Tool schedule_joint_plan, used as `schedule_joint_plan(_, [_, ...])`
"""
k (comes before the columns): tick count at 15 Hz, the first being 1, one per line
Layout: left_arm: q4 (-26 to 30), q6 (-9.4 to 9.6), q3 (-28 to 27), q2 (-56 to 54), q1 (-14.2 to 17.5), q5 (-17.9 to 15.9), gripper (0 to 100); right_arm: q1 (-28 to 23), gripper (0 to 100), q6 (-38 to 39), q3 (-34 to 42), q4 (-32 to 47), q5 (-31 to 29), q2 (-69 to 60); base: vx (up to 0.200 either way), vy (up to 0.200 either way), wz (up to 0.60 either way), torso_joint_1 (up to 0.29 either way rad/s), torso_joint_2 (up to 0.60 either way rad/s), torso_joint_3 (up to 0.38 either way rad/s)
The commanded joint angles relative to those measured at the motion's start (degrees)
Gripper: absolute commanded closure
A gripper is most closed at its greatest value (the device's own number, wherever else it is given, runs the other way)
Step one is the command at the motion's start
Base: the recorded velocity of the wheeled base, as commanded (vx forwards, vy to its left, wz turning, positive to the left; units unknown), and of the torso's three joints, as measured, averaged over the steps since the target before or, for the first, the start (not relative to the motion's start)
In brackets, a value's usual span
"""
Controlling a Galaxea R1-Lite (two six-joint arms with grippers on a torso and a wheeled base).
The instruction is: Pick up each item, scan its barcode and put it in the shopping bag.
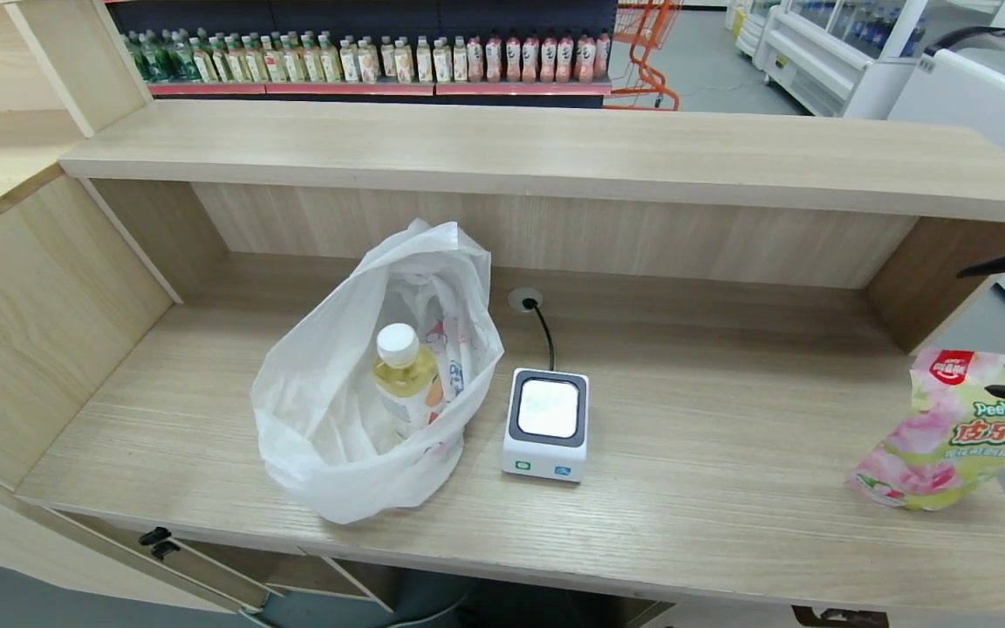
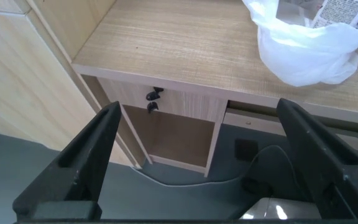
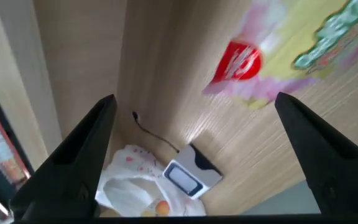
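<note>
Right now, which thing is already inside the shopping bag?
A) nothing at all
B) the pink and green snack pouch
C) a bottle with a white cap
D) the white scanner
C: a bottle with a white cap stands inside the shopping bag, while the snack pouch and the scanner are outside it on the counter.

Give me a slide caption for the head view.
Bottle in the shopping bag beside the scanner; open right gripper at the snack pouch.
</note>
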Motion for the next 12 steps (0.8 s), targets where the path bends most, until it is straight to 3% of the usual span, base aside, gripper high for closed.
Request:
schedule_joint_plan(1, [0.0, 0.01, 0.0, 0.0, 0.0, 0.0, 0, -1.7, 0, -0.1, -2.1, 1.7, -3.3, 4.1, 0.000, 0.000, 0.00, 0.000, 0.00, 0.000])
schedule_joint_plan(3, [0.0, 0.01, 0.0, 0.0, 0.0, -0.1, 0, -4.5, 0, -0.8, -2.6, 1.9, -4.7, 7.9, 0.000, 0.000, 0.00, 0.000, 0.00, 0.000])
schedule_joint_plan(12, [0.0, 0.01, 0.0, 0.0, 0.0, -0.1, 0, -4.5, 0, -5.6, -2.2, 1.9, -7.2, 12.2, 0.000, 0.000, 0.00, 0.000, 0.00, 0.000])
